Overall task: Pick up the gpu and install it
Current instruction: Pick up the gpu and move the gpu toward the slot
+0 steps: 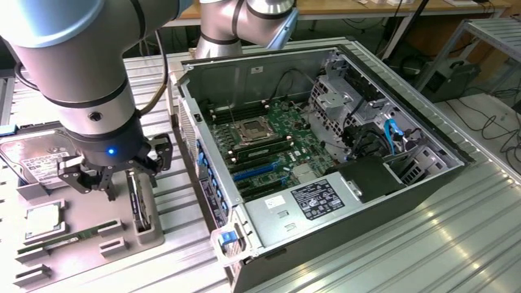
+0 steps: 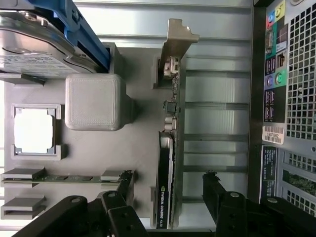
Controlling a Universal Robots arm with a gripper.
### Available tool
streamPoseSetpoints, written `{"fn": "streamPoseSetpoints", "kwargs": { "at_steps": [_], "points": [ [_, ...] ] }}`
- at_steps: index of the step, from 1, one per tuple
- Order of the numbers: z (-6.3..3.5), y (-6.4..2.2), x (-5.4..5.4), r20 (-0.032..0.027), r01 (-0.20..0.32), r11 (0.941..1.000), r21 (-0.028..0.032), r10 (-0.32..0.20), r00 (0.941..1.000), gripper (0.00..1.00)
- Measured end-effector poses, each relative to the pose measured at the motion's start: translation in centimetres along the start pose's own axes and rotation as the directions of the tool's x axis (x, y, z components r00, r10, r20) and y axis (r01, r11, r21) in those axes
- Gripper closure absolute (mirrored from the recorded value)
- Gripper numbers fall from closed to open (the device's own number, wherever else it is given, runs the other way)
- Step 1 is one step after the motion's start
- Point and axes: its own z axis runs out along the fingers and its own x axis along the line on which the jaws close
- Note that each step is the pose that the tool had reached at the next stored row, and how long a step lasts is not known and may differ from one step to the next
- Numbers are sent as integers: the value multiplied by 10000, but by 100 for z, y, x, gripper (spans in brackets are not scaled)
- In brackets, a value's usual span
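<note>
- The robot's black hand (image 1: 114, 183) hung right above the grey plastic tray (image 1: 89, 210), fingers spread wide apart and gripping nothing.
- The gpu (image 1: 140, 207), a thin dark card with a silver metal end bracket, stood on edge in the tray, on the side nearest the open black computer case (image 1: 326, 152).
- In the wrist view the card sat between the fingers, touching neither.
- A silver hard drive (image 1: 36, 159) with a white label sat in the tray too.
</note>
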Motion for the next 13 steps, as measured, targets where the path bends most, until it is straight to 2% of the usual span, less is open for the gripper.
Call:
{"fn": "streamPoseSetpoints", "kwargs": {
  "at_steps": [4, 8, 13],
  "points": [
    [42, -2, 1, -28, -1, 10000, 0, 1, 10000, 32],
    [100, 17, 1, -133, -100, 9999, 23, 100, 9999, 32],
    [188, 36, 1, -139, -333, 9994, 27, 334, 9993, 32]
  ]
}}
